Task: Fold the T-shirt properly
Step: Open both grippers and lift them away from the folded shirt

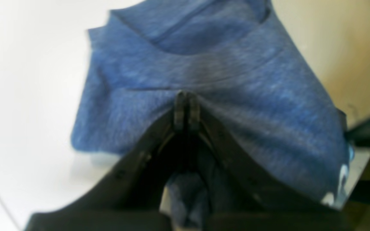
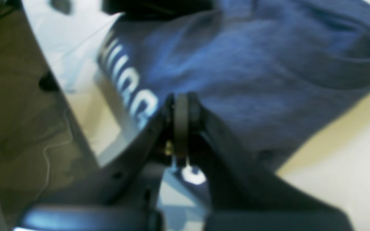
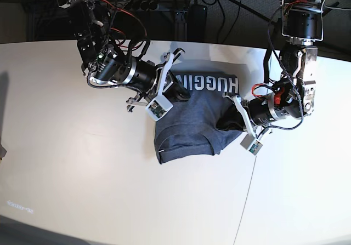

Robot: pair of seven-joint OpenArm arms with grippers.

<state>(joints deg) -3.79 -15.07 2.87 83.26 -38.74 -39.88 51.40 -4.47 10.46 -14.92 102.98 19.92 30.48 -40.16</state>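
The slate-blue T-shirt (image 3: pixel 189 121) lies bunched and partly folded in the middle of the white table, its white lettering (image 3: pixel 211 84) along the far edge. My right gripper (image 3: pixel 180 95) is at the shirt's far left edge, lifting it. In the right wrist view it (image 2: pixel 181 118) is shut on the fabric (image 2: pixel 236 64) beside the lettering (image 2: pixel 133 96). My left gripper (image 3: pixel 227 121) is at the shirt's right edge. In the left wrist view it (image 1: pixel 185 110) is shut on a pinch of shirt (image 1: pixel 236 96), with a ribbed band (image 1: pixel 210 69) just beyond.
The white table (image 3: pixel 82 174) extends to all sides, with a thin seam (image 3: pixel 247 201) running toward the front. Cables and dark equipment (image 3: pixel 181 4) line the far edge. A small dark object (image 3: pixel 3 152) sits at the left border.
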